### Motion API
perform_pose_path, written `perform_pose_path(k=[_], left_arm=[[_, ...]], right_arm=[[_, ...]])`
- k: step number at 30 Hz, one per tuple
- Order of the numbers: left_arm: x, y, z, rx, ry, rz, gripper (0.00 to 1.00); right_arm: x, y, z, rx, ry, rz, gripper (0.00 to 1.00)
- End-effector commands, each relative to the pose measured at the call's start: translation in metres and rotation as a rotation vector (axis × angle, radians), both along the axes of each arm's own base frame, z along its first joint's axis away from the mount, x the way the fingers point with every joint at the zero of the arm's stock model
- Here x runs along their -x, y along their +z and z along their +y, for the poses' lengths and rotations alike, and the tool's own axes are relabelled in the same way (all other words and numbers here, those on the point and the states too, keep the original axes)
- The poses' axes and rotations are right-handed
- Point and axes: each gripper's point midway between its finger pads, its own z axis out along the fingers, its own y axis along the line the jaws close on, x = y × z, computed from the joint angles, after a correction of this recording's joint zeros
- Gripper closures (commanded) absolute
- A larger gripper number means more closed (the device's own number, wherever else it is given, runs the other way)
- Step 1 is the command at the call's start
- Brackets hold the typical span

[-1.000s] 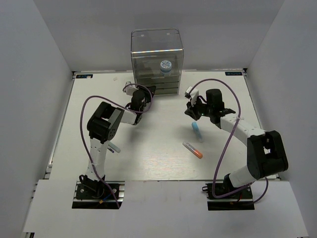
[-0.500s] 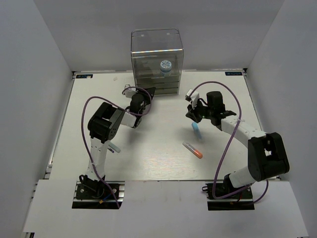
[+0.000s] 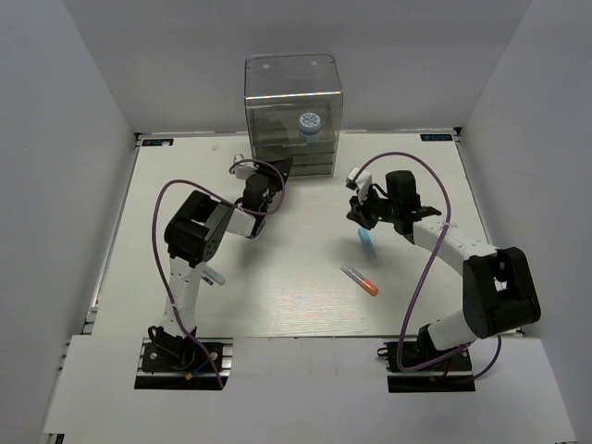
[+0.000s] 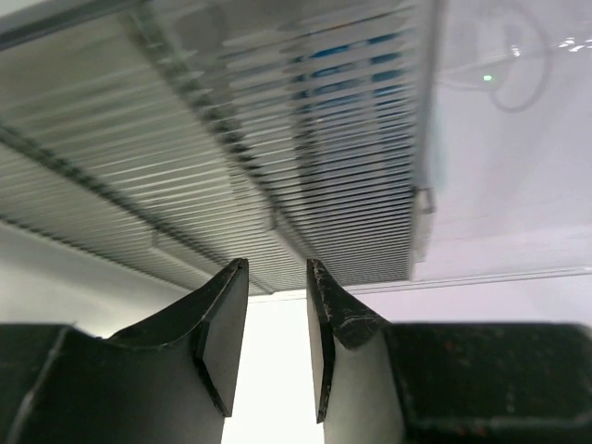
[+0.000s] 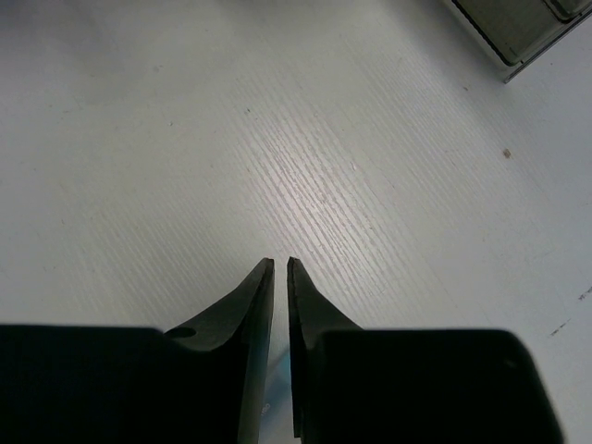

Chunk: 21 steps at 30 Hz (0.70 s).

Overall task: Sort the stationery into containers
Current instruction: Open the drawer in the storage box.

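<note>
The clear cabinet (image 3: 292,102) stands at the table's back, with the blue-and-white roll (image 3: 309,123) inside it above the drawers. My left gripper (image 3: 265,178) is just before the lower drawers (image 4: 277,139); in the left wrist view it (image 4: 276,273) is open and empty. My right gripper (image 3: 359,213) is shut and empty over the table. The light-blue-ended tube (image 3: 366,242) lies right under it and shows as a sliver through the jaw gap (image 5: 277,398). The orange-capped tube (image 3: 361,280) lies nearer the front. The pen (image 3: 213,275) lies by the left arm.
The cabinet's corner (image 5: 518,23) shows at the top right of the right wrist view. White walls close the table in at the left, right and back. Purple cables loop above both arms.
My right gripper has shifted slightly right and lower, now just above the top end of the light-blue tube. My left gripper has edged a little closer to the drawers.
</note>
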Motion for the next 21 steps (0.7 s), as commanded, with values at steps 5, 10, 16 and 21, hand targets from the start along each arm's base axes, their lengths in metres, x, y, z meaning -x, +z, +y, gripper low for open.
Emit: perform_pose_path(k=[5, 10, 16, 21], left_arm=[[-0.011, 0.055, -0.004, 0.059, -0.009, -0.112, 0.56], [-0.019, 0.048, -0.002, 0.041, 0.001, -0.078, 0.56], [-0.027, 0.041, -0.006, 0.034, 0.001, -0.042, 0.54], [-0.025, 0.025, -0.007, 0.010, -0.010, 0.007, 0.52]], right_arm=[[0.004, 0.007, 0.000, -0.007, 0.024, -0.035, 0.81], [0.003, 0.008, -0.001, -0.009, 0.017, -0.036, 0.80], [0.001, 0.012, -0.001, -0.008, 0.016, -0.051, 0.80], [0.001, 0.011, -0.002, -0.006, 0.014, -0.048, 0.80]])
